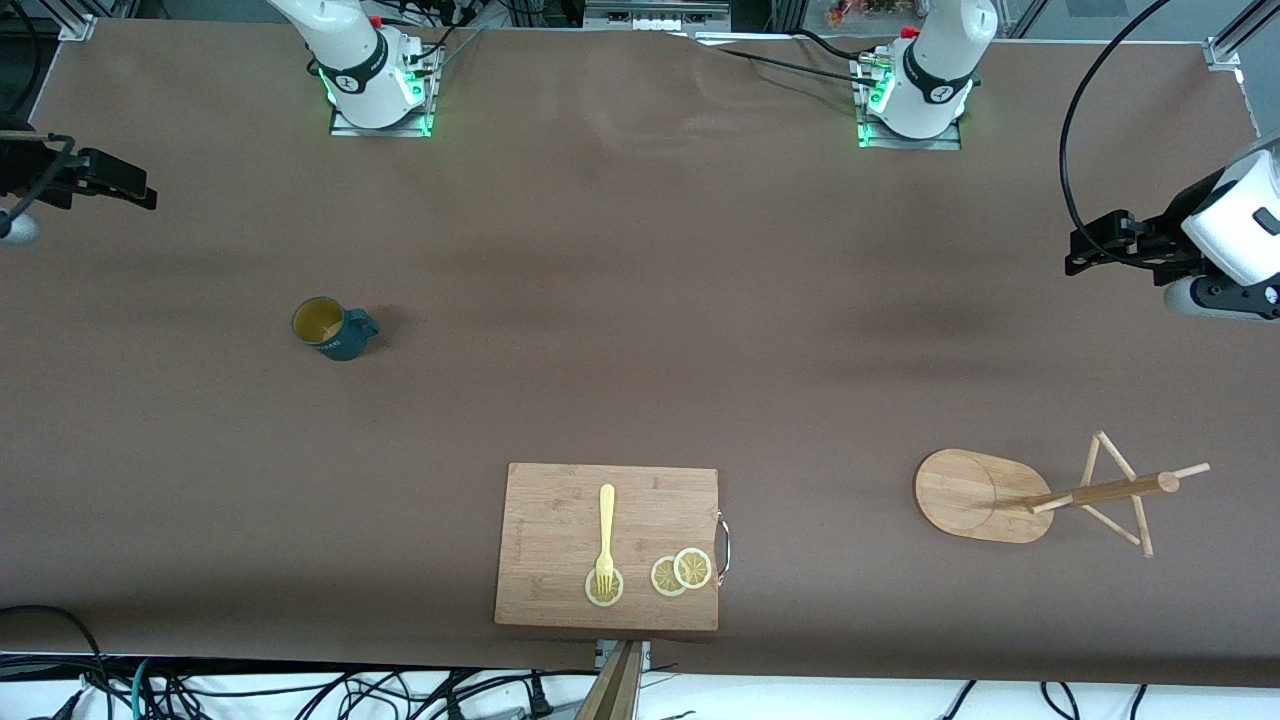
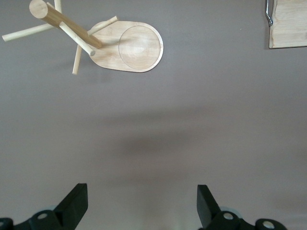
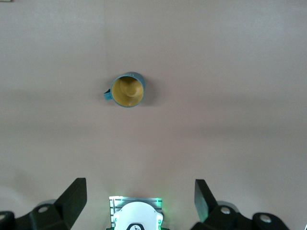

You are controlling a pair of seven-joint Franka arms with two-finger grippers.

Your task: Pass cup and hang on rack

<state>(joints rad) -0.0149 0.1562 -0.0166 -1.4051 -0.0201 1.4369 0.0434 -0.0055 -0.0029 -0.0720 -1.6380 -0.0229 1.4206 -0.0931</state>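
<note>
Front view: cup stands upright on the table toward the right arm's end; rack stands toward the left arm's end, well apart, so a pass between arms seems needed.
Right gripper: over the table edge at its own end, jaws released, empty, moving.
Left gripper: over the table above the rack's end, jaws released, empty.
Right wrist view: looks straight into the cup's yellowish inside.
Left wrist view: shows the pole end and pegs from above.
Board: with fork and lemon slices, not needed.

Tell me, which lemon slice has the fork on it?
The lemon slice lying alone under the fork's tines; the other two overlap each other beside it.
</note>
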